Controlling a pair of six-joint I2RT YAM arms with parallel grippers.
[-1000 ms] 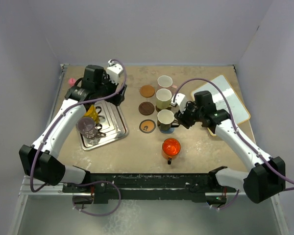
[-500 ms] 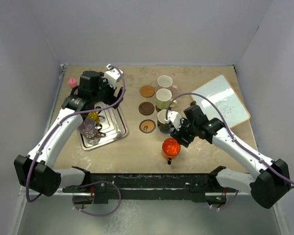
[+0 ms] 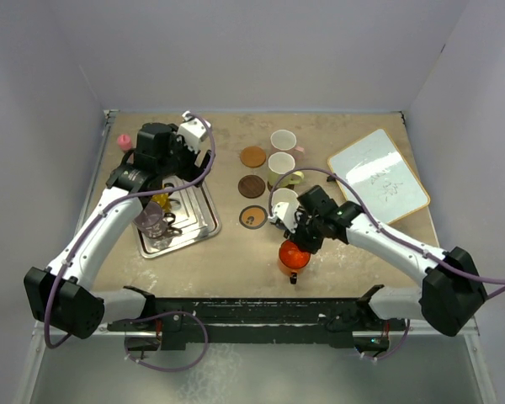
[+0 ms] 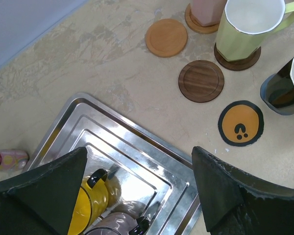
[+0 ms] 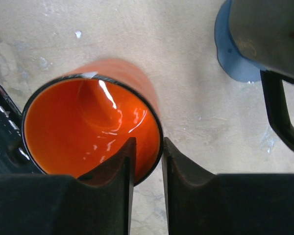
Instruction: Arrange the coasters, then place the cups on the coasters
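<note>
Right fingers pinch the red-orange mug at its rim, 1 inside, 1 outside. The mug stands on the counter, well right of the silver tray. Left fingers gape wide above that tray, holding nothing.

Top external camera looks steeply down on the whole table from behind its near edge, black mug near centre; left wrist camera looks down from left of that mug, clipping it at right; right wrist camera, very close, faces down onto the red-orange mug just nearside.
</note>
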